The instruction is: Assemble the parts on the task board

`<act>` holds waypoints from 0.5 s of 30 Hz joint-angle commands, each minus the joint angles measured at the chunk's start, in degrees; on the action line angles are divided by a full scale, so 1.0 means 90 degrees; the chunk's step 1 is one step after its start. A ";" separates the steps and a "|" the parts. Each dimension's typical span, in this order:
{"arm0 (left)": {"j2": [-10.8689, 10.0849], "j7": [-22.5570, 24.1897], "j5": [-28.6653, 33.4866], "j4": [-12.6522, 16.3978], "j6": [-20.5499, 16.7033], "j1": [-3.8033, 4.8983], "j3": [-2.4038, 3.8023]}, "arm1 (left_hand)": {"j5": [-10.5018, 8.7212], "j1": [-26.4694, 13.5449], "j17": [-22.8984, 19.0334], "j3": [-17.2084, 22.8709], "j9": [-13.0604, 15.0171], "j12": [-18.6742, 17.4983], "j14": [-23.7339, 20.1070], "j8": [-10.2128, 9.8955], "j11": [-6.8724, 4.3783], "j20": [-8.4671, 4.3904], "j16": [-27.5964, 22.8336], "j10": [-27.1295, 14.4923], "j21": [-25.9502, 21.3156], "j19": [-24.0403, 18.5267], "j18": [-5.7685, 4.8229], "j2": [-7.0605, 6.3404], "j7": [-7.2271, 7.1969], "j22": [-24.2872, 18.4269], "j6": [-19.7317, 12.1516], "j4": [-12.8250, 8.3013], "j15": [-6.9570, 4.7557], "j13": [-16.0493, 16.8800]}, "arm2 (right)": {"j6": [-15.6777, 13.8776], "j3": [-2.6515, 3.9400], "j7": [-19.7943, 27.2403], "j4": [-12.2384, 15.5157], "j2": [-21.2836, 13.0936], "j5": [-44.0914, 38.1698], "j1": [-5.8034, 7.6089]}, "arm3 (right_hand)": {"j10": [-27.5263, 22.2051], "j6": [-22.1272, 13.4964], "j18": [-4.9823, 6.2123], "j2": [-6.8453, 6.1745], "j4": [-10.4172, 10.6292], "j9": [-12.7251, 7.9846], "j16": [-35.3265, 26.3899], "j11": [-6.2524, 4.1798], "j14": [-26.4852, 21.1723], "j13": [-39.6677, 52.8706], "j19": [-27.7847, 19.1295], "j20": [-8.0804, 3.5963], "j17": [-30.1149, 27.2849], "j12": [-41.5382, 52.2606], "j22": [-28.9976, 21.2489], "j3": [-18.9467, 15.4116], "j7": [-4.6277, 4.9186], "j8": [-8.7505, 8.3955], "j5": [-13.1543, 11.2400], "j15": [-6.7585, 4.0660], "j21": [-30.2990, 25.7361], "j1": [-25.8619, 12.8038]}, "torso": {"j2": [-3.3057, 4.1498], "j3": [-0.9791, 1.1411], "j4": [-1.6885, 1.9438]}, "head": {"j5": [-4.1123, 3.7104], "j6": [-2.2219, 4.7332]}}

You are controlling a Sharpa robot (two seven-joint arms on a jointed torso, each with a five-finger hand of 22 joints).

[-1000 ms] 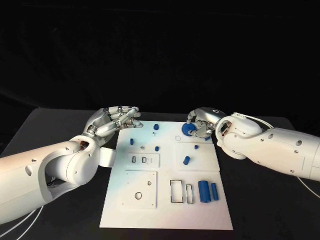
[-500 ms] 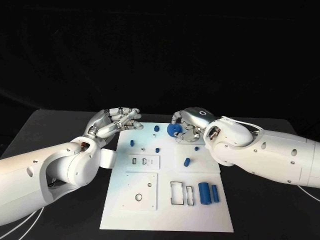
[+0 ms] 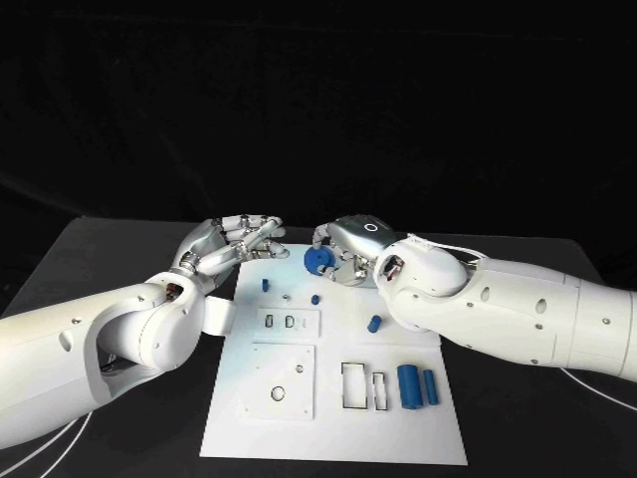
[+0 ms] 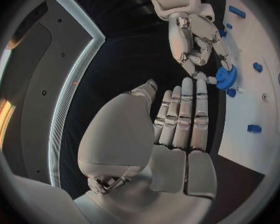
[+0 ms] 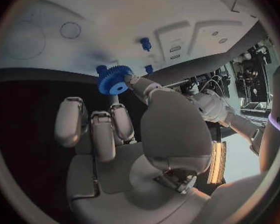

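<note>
The right robot hand (image 3: 343, 251) is pinching a small blue gear (image 3: 318, 260) above the task board's (image 3: 333, 418) far edge, so you are handling something light, rigid and slippery, best gripped across its toothed rim.

Right hand (image 3: 344, 249), change since one second earlier: you carried it, with the blue gear (image 3: 318, 260) pinched in its fingertips, leftward along the far edge of the task board (image 3: 333, 418), from the board's right far corner to its middle.
Gear position: it ended near the left hand (image 3: 233, 242), closer than before.
Right arm: it swung further in over the board's right side and covered more of it than it had.
</note>
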 commanded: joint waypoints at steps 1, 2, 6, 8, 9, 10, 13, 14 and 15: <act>0.0024 0.0048 0.0017 0.0020 0.0027 0.0008 0.0006 | 0.0029 0.0004 0.0006 0.0043 0.0008 -0.0030 -0.0050 -0.0043 0.0023 0.0019 0.0036 -0.0010 -0.0028 -0.0013 0.0083 0.0052 0.0126 -0.0006 -0.0049 -0.0003 -0.0010 0.0006 | 0.0019 -0.0008 0.0010 -0.0145 0.0128 -0.0142 -0.0027 | 0.0047 0.0044 -0.0123 0.0004 -0.0002 -0.0001 0.0018 -0.0012 0.0481 0.0004 0.0050 0.0003 0.0832 0.0037 0.0007 0.0032 -0.0006 -0.0022 -0.0004 -0.0030 0.0016 -0.0048 | 0.0014 0.0010 0.0009 | 0.0015 -0.0002; 0.0026 0.0047 0.0017 0.0021 0.0029 0.0009 0.0006 | 0.0029 0.0004 0.0006 0.0043 0.0008 -0.0030 -0.0050 -0.0043 0.0023 0.0019 0.0036 -0.0010 -0.0028 -0.0013 0.0083 0.0052 0.0126 -0.0006 -0.0049 -0.0003 -0.0010 0.0006 | 0.0022 -0.0009 0.0014 -0.0177 0.0158 -0.0135 -0.0033 | 0.0047 0.0044 -0.0123 0.0004 -0.0002 -0.0001 0.0018 -0.0012 0.0481 0.0004 0.0050 0.0003 0.0832 0.0037 0.0007 0.0032 -0.0006 -0.0022 -0.0004 -0.0030 0.0016 -0.0048 | 0.0015 0.0008 0.0013 | 0.0011 -0.0001; 0.0029 0.0043 0.0017 0.0024 0.0036 0.0009 0.0006 | 0.0029 0.0004 0.0006 0.0043 0.0008 -0.0030 -0.0050 -0.0043 0.0023 0.0019 0.0036 -0.0010 -0.0028 -0.0013 0.0083 0.0052 0.0126 -0.0006 -0.0049 -0.0003 -0.0010 0.0006 | 0.0038 -0.0015 0.0037 -0.0335 0.0313 -0.0099 -0.0073 | 0.0053 0.0044 -0.0121 0.0004 0.0005 -0.0007 0.0015 -0.0011 0.0479 0.0010 0.0045 0.0002 0.0823 0.0040 0.0000 0.0039 -0.0005 -0.0032 -0.0009 -0.0030 0.0011 -0.0061 | 0.0021 -0.0004 0.0034 | 0.0004 -0.0007; 0.0029 0.0041 0.0017 0.0020 0.0035 0.0009 0.0006 | 0.0029 0.0004 0.0006 0.0043 0.0008 -0.0030 -0.0050 -0.0043 0.0023 0.0019 0.0036 -0.0010 -0.0028 -0.0013 0.0083 0.0052 0.0126 -0.0006 -0.0049 -0.0003 -0.0010 0.0006 | 0.0046 -0.0017 0.0046 -0.0394 0.0373 -0.0091 -0.0094 | 0.0053 0.0044 -0.0121 0.0004 0.0005 -0.0007 0.0015 -0.0011 0.0479 0.0010 0.0045 0.0002 0.0823 0.0040 0.0000 0.0039 -0.0005 -0.0032 -0.0009 -0.0030 0.0011 -0.0061 | 0.0028 -0.0009 0.0041 | -0.0015 -0.0002; 0.0028 0.0041 0.0017 0.0018 0.0034 0.0009 0.0006 | 0.0029 0.0004 0.0006 0.0043 0.0008 -0.0030 -0.0050 -0.0043 0.0023 0.0019 0.0036 -0.0010 -0.0028 -0.0013 0.0083 0.0052 0.0126 -0.0006 -0.0049 -0.0003 -0.0010 0.0006 | 0.0056 -0.0017 0.0049 -0.0424 0.0401 -0.0087 -0.0105 | 0.0053 0.0044 -0.0121 0.0004 0.0005 -0.0007 0.0015 -0.0011 0.0479 0.0010 0.0045 0.0002 0.0823 0.0040 0.0000 0.0039 -0.0005 -0.0032 -0.0009 -0.0030 0.0011 -0.0061 | 0.0031 -0.0012 0.0047 | -0.0024 0.0001; 0.0028 0.0041 0.0017 0.0017 0.0034 0.0009 0.0006 | 0.0029 0.0004 0.0006 0.0043 0.0008 -0.0030 -0.0050 -0.0043 0.0023 0.0019 0.0036 -0.0010 -0.0028 -0.0013 0.0083 0.0052 0.0126 -0.0006 -0.0049 -0.0003 -0.0010 0.0006 | 0.0063 -0.0018 0.0051 -0.0441 0.0416 -0.0085 -0.0111 | 0.0053 0.0044 -0.0121 0.0004 0.0005 -0.0007 0.0015 -0.0011 0.0479 0.0010 0.0045 0.0002 0.0823 0.0040 0.0000 0.0039 -0.0005 -0.0032 -0.0009 -0.0030 0.0011 -0.0061 | 0.0029 -0.0009 0.0044 | -0.0019 -0.0003; 0.0028 0.0043 0.0017 0.0013 0.0034 0.0010 0.0006 | 0.0029 0.0004 0.0006 0.0043 0.0008 -0.0030 -0.0050 -0.0043 0.0023 0.0019 0.0036 -0.0010 -0.0028 -0.0013 0.0083 0.0052 0.0126 -0.0006 -0.0049 -0.0003 -0.0010 0.0006 | 0.0093 -0.0021 0.0065 -0.0537 0.0478 -0.0068 -0.0141 | 0.0049 0.0042 -0.0120 0.0002 0.0008 -0.0011 0.0014 -0.0011 0.0479 0.0003 0.0040 0.0002 0.0822 0.0034 -0.0008 0.0043 -0.0004 -0.0040 -0.0015 -0.0030 0.0005 -0.0070 | 0.0024 -0.0009 0.0041 | 0.0002 -0.0022; 0.0026 0.0043 0.0017 0.0013 0.0036 0.0010 0.0006 | 0.0029 0.0004 0.0006 0.0043 0.0008 -0.0030 -0.0050 -0.0043 0.0023 0.0019 0.0036 -0.0010 -0.0028 -0.0013 0.0083 0.0052 0.0126 -0.0006 -0.0049 -0.0003 -0.0010 0.0006 | 0.0097 -0.0022 0.0072 -0.0568 0.0496 -0.0061 -0.0151 | 0.0043 0.0039 -0.0118 -0.0005 0.0012 -0.0017 0.0013 -0.0010 0.0478 -0.0005 0.0035 0.0001 0.0817 0.0027 -0.0015 0.0046 -0.0002 -0.0051 -0.0026 -0.0029 -0.0002 -0.0083 | 0.0025 -0.0008 0.0039 | 0.0002 -0.0022; 0.0023 0.0042 0.0017 0.0013 0.0037 0.0010 0.0006 | 0.0029 0.0004 0.0006 0.0043 0.0008 -0.0030 -0.0050 -0.0043 0.0023 0.0019 0.0036 -0.0010 -0.0028 -0.0013 0.0083 0.0052 0.0126 -0.0006 -0.0049 -0.0003 -0.0010 0.0006 | 0.0102 -0.0023 0.0080 -0.0597 0.0513 -0.0055 -0.0161 | 0.0034 0.0037 -0.0114 -0.0008 0.0013 -0.0020 0.0012 -0.0009 0.0477 -0.0019 0.0024 0.0001 0.0814 0.0017 -0.0032 0.0047 -0.0002 -0.0055 -0.0030 -0.0029 -0.0014 -0.0087 | 0.0023 -0.0003 0.0029 | 0.0014 -0.0030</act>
